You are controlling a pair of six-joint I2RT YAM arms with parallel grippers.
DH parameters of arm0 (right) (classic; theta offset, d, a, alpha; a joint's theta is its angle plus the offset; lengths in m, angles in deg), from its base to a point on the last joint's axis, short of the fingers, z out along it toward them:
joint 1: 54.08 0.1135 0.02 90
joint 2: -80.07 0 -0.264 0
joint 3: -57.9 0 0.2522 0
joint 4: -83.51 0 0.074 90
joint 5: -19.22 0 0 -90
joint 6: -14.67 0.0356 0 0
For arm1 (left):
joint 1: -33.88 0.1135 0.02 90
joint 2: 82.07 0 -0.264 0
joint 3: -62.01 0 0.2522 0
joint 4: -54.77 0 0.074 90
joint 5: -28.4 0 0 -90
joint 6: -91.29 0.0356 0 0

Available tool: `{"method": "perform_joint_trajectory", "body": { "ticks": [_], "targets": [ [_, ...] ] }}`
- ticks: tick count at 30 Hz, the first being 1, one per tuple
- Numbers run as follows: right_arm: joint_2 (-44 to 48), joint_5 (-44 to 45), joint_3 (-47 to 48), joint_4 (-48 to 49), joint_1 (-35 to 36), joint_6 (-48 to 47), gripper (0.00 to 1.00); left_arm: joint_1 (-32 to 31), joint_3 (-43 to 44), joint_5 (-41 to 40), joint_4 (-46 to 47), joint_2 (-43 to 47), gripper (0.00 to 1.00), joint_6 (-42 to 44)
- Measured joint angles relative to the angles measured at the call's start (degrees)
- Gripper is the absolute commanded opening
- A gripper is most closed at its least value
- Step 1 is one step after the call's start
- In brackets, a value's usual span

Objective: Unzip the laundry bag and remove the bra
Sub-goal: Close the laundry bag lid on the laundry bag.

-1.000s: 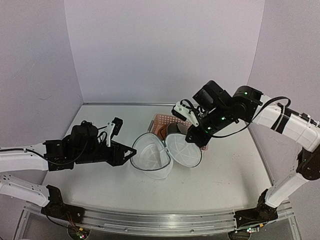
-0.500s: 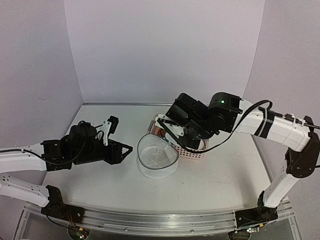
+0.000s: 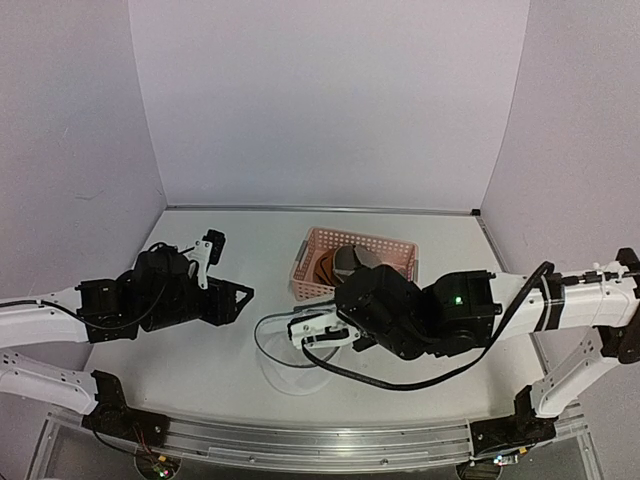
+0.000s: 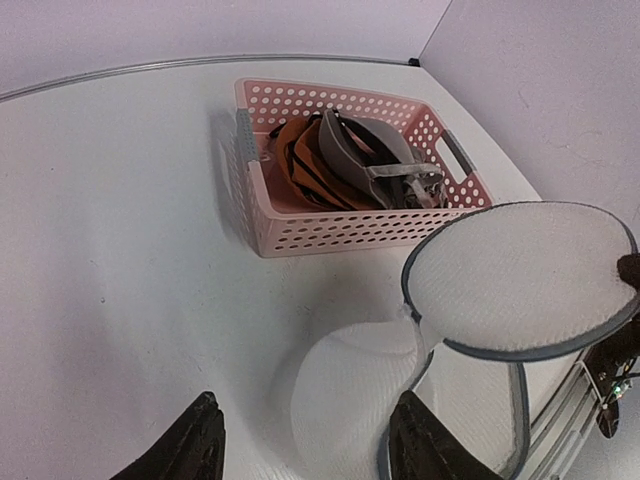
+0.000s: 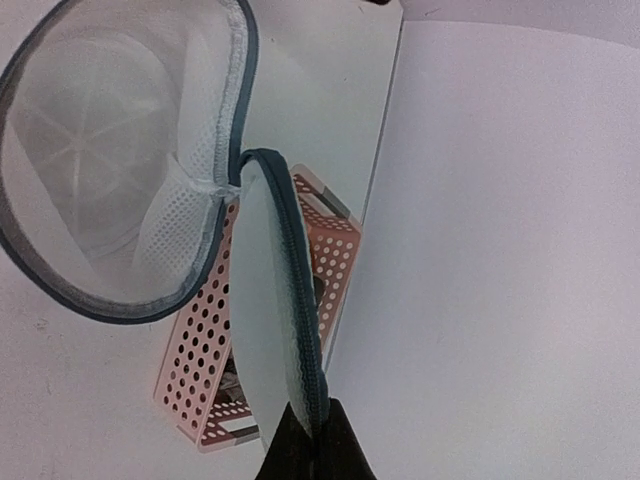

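Note:
The laundry bag (image 3: 285,368) sits unzipped at the front centre of the table, and its white mesh inside (image 5: 95,150) shows no contents. Its round lid (image 4: 520,275) stands up on edge, still joined to the body at one spot. My right gripper (image 3: 303,335) is shut on the lid's dark zip rim (image 5: 305,380). The bra (image 4: 345,160), orange-brown and grey, lies bunched in the pink basket (image 3: 400,250). My left gripper (image 4: 310,450) hangs open just left of the bag with nothing between its fingers.
The pink perforated basket (image 4: 250,215) stands behind the bag, toward the back wall. My right arm (image 3: 440,315) reaches low across the front right of the table. Walls close in the back and both sides.
My right arm has swung from beside the basket down to the front centre, pulling the bag nearer by its lid. The left gripper has drawn back to the left and opened a little wider.

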Motion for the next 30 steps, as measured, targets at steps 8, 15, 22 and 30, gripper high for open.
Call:
{"method": "perform_joint_trajectory", "body": {
  "ticks": [8, 15, 22, 30],
  "targets": [
    [0.4, 4.3, -12.3, 26.1, 1.6, -18.8, 0.00, 0.0, -1.3, 0.4, 0.1, 0.3, 0.57, -2.2],
    [-0.9, 5.2, -21.2, 51.8, 1.7, -32.1, 0.00, 0.0, -4.8, 2.9, 0.0, 0.1, 0.56, -5.5],
    [-3.0, 5.0, -22.9, 64.1, 3.5, -34.8, 0.00, 0.0, -6.8, 5.0, 0.7, 0.0, 0.56, -8.2],
    [-9.8, 6.2, -22.9, 69.0, 5.2, -30.0, 0.00, 0.0, -8.4, 5.7, 1.8, -2.6, 0.55, -9.8]
  ]
}}
